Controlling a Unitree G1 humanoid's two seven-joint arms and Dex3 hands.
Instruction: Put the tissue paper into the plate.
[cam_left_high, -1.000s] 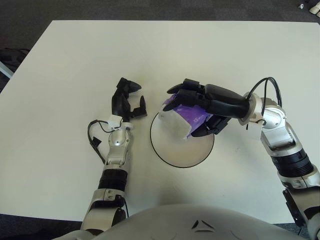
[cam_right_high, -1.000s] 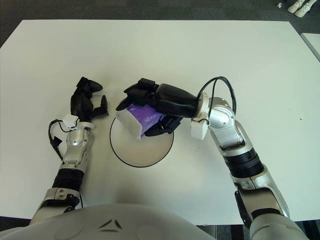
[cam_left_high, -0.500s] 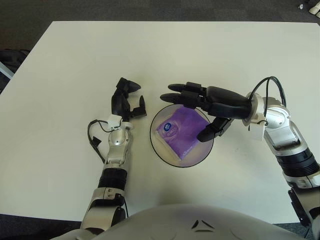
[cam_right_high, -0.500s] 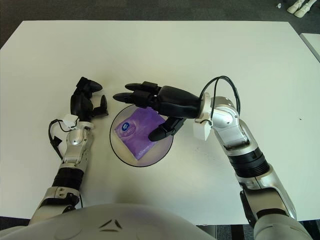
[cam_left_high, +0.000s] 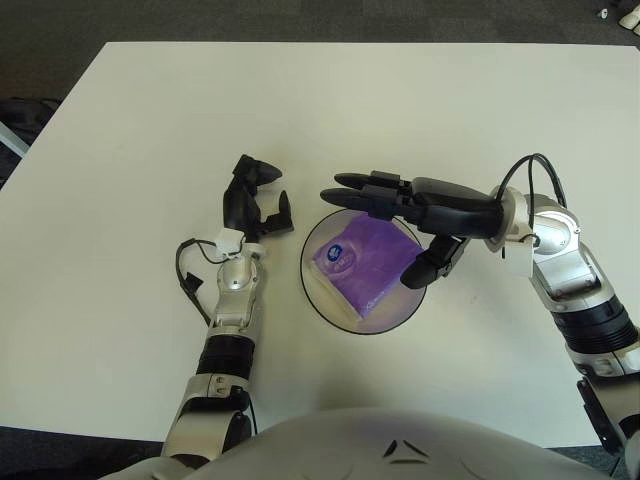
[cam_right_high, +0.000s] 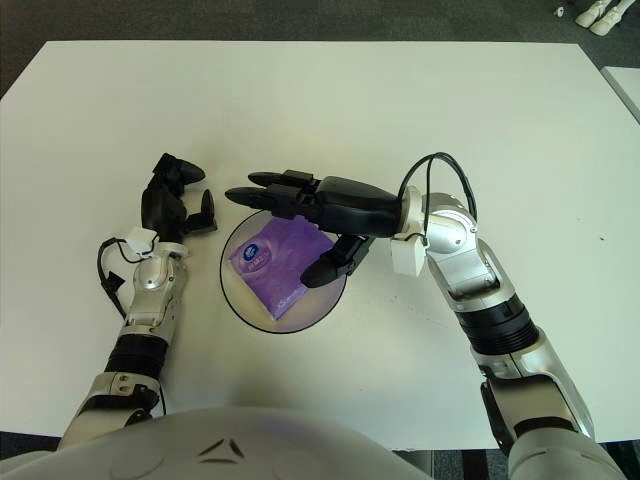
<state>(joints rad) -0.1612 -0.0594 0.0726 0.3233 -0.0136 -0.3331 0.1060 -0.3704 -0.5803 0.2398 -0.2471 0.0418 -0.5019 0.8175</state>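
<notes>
Between the spread fingers (cam_left_high: 360, 183) and thumb of the right hand (cam_left_high: 415, 215), the purple tissue paper pack (cam_left_high: 362, 265) lies flat inside the plate (cam_left_high: 325, 305), on the white table (cam_left_high: 150, 110). Rt hand is wide open, holding nothing: long fingers over the plate's far rim, thumb tip over its right edge. Left hand (cam_left_high: 252, 200) shows just left of the plate, fingers loosely open, nothing in them.

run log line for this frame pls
purple tissue pack: lying in round white black-rimmed plate | right hand: open above plate, holds nothing | left hand: left of plate, holds nothing | white table
</notes>
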